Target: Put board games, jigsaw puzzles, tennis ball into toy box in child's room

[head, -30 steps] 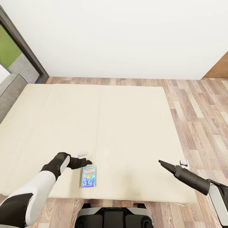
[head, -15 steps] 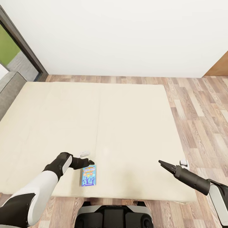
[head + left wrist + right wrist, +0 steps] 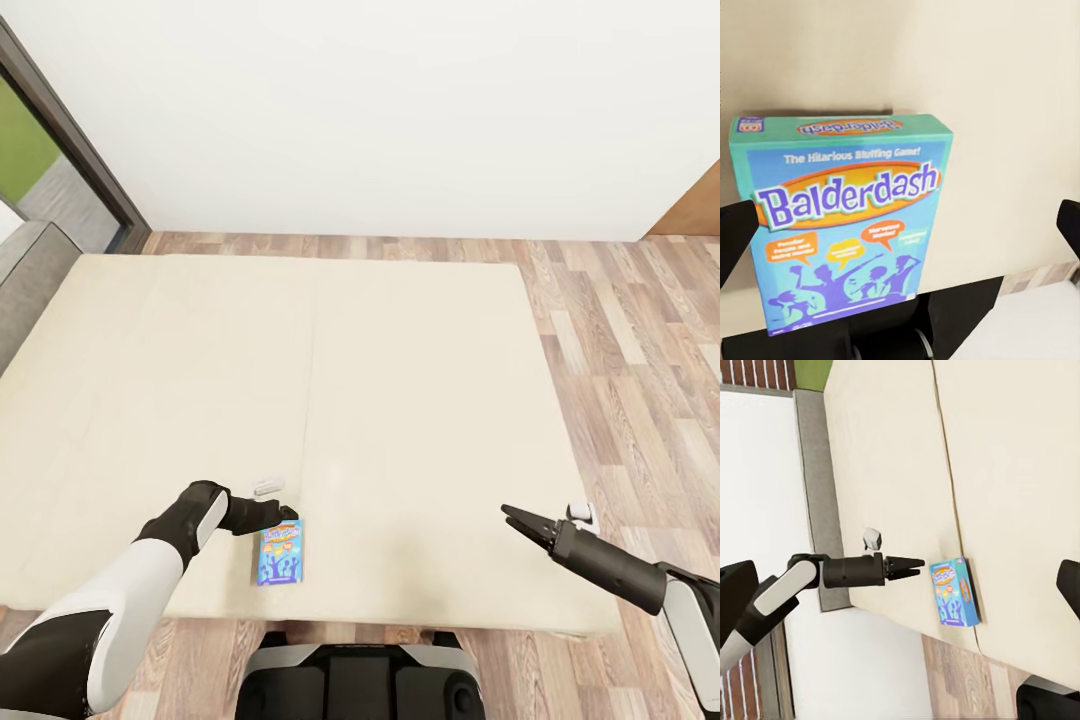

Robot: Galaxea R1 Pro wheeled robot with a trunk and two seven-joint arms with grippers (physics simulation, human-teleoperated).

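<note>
A light blue board game (image 3: 281,552) with the title Balderdash lies flat on the beige bed (image 3: 400,400), close to its near edge. My left gripper (image 3: 287,514) hovers just past the box's far end. In the left wrist view the box (image 3: 847,225) lies between the open fingers (image 3: 735,232), with nothing in their grip. Over the bed's near right corner, my right gripper (image 3: 515,518) stands open and empty. The right wrist view takes in the left gripper (image 3: 911,564) beside the box (image 3: 954,592). The toy box, the table and the other toys are out of view.
Wooden floor (image 3: 640,340) runs along the bed's right side and far end, below a white wall (image 3: 400,110). A dark-framed glass door (image 3: 60,150) and a grey surface (image 3: 25,275) stand at the left. My base (image 3: 360,680) sits at the bed's near edge.
The head view has shifted slightly, so the bed sits a little higher in the picture. My left gripper has edged a little closer to the blue box. The right arm has barely moved.
</note>
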